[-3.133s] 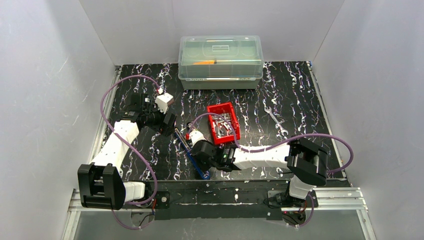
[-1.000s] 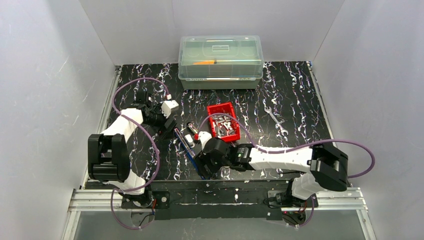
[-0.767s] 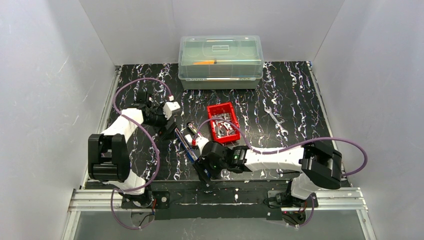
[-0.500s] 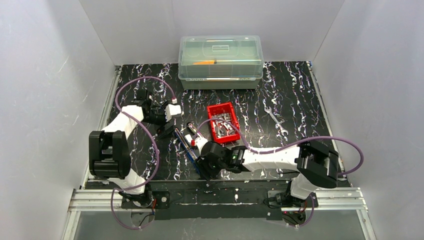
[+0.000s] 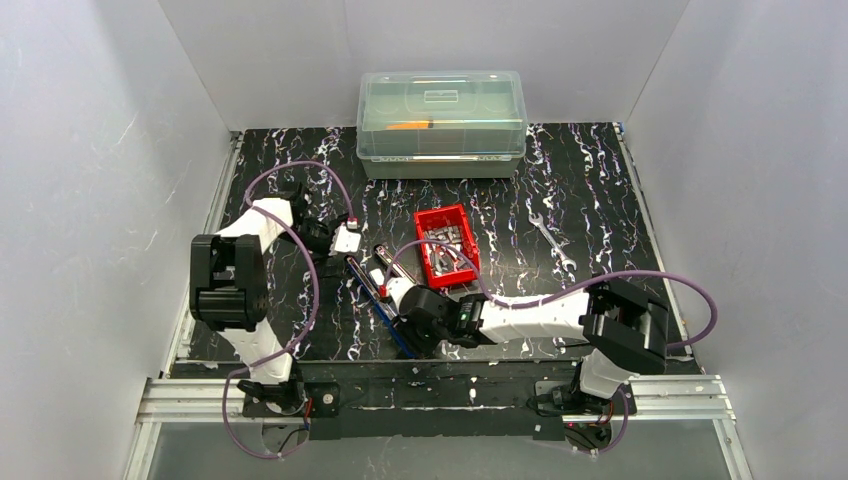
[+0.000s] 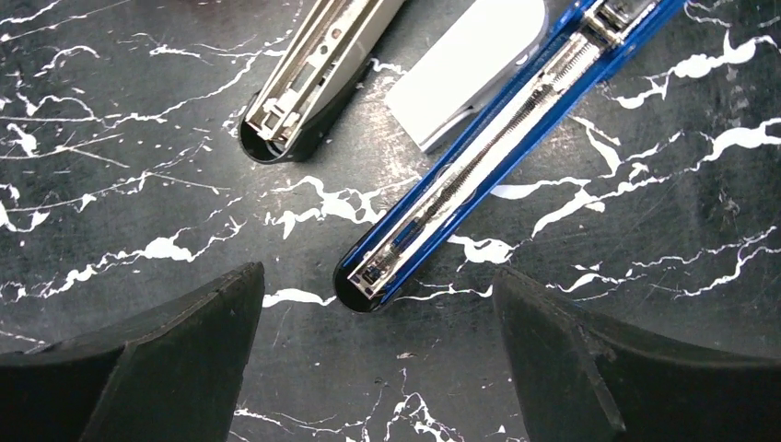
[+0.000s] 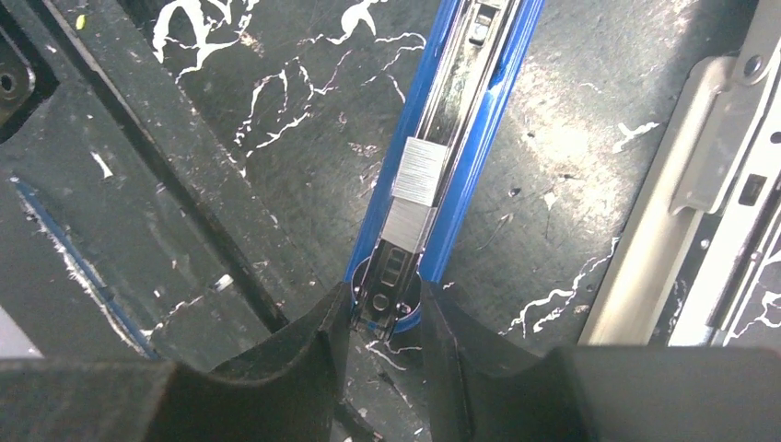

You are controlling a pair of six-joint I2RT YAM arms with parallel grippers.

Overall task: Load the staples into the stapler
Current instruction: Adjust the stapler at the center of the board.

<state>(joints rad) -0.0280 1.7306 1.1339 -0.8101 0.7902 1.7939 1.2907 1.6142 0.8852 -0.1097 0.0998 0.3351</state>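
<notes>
The staples (image 7: 416, 175) are a short silver strip lying inside the open channel of the blue stapler (image 7: 470, 83), close to the end at my right fingers. Many more lie in the red bin (image 5: 441, 210) near it.

My right gripper (image 7: 385, 299) has one finger on each side of that end. Both seem to touch the blue walls, so I judge it clamped on the stapler, though perhaps not firmly. My left gripper (image 6: 376, 276) hovers over the other end with the jaws wide apart and holds nothing.

I expect the strip to be light and stiff, but brittle. A hard squeeze across its middle can probably break it into pieces. It should also slide easily on the metal. I would pinch it gently by its long flat sides, or push it along the channel from one end.
</notes>
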